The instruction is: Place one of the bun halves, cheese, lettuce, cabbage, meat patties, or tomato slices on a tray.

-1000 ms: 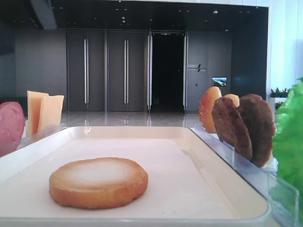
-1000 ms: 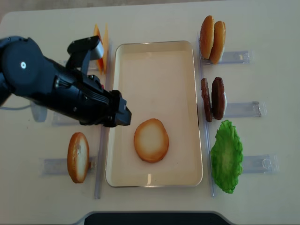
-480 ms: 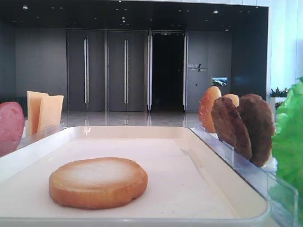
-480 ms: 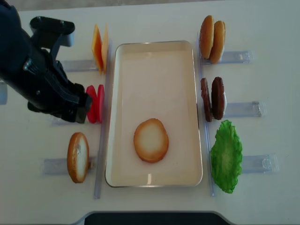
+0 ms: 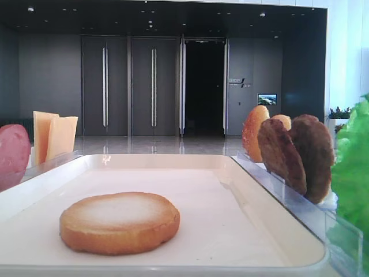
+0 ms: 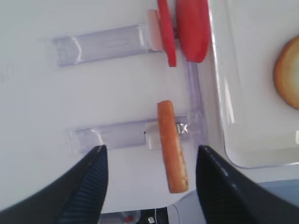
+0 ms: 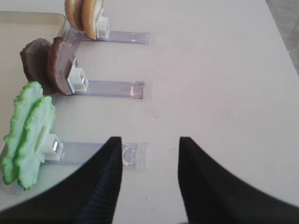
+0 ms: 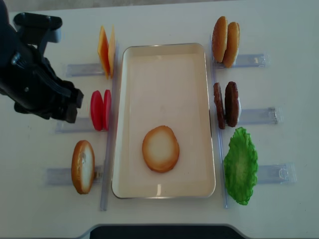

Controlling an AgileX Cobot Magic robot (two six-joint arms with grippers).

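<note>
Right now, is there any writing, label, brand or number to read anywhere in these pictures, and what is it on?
Wall sign by the dark doorway: pale marks, too small and blurred to read.
Small lit screen on the same wall: only a picture shows, no legible text.
Tray, bun half, cheese, tomato slices, meat patties, lettuce, clear holders: no writing.

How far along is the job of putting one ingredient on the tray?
It looks done: one bun half lies flat on the tray. Nothing is in hand; the left pincer is open and empty beside the tomato slices, and the right pincer is open too. Nothing seems left.
</note>
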